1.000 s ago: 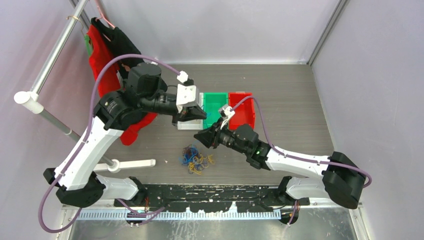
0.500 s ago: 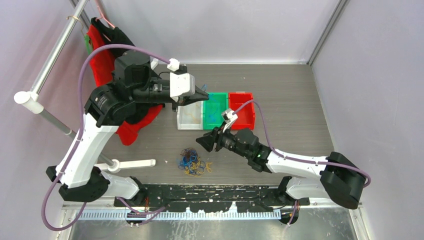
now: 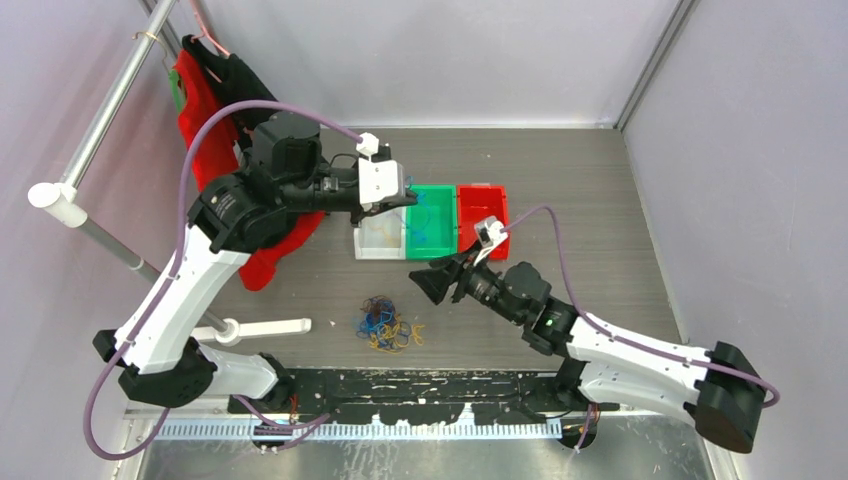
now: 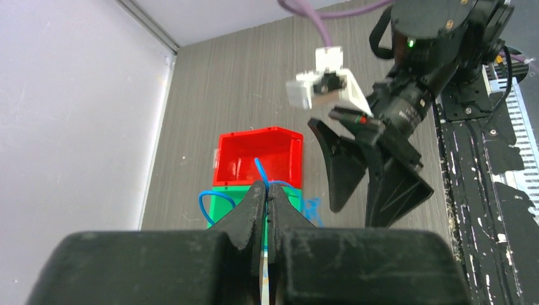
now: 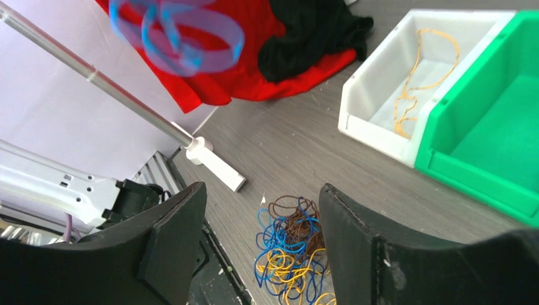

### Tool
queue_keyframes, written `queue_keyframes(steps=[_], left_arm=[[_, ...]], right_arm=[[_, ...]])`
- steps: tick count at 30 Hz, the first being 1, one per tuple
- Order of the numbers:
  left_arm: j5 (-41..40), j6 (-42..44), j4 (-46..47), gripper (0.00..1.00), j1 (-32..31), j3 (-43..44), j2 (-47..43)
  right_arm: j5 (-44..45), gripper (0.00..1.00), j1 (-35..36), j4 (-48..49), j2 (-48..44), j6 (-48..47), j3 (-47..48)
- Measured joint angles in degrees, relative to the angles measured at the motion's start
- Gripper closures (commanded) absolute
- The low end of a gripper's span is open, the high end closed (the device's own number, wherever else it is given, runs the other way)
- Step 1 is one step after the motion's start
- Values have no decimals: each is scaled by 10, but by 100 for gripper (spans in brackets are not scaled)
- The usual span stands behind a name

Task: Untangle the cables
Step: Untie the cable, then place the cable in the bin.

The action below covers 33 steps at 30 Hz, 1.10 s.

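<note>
The cables (image 3: 388, 325) lie as a small tangle of blue, yellow and brown loops on the table, near the front. My left gripper (image 3: 410, 199) hangs over the green bin (image 3: 440, 228), shut on one thin blue cable (image 4: 204, 196) that loops out beside its tips (image 4: 267, 185). That blue cable shows blurred at the top of the right wrist view (image 5: 178, 35). My right gripper (image 3: 432, 283) is open and empty, up and to the right of the tangle. In its own view the tangle (image 5: 289, 251) shows below, between its fingers (image 5: 262, 190).
A white bin (image 5: 375, 130) holding a yellow cable (image 5: 413, 82), the green bin (image 5: 470, 178) and a red bin (image 3: 484, 220) stand in a row. Red and black cloth (image 3: 205, 110) hangs from a metal rack (image 3: 95, 130) at the left, with a white foot (image 3: 262, 327).
My left gripper moved a little with the blue cable. My right arm drew back to the right and its jaws widened.
</note>
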Motion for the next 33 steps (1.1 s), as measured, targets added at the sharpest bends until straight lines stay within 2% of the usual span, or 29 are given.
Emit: queue_keyframes(steps=[6, 14, 19, 25, 27, 29, 31, 33], left_arm=[[6, -4, 0, 100, 0, -15, -6], [14, -5, 0, 100, 0, -26, -8], [24, -8, 0, 100, 0, -28, -9], [33, -10, 0, 100, 0, -36, -12], [35, -10, 0, 99, 0, -38, -12], [34, -9, 0, 83, 0, -44, -14], [30, -7, 1, 59, 0, -56, -16], [17, -3, 3, 42, 0, -77, -22]], right_arm=[[32, 27, -1, -88, -66, -50, 50], [15, 30, -3, -134, -56, -95, 150], [18, 46, -15, -172, -3, -118, 223], [8, 84, -59, -193, 36, -131, 254], [-1, 90, -72, -197, 40, -130, 254], [-9, 92, -84, -201, 42, -127, 254], [-16, 94, -96, -204, 43, -126, 254], [-20, 95, -113, -207, 44, -122, 255]])
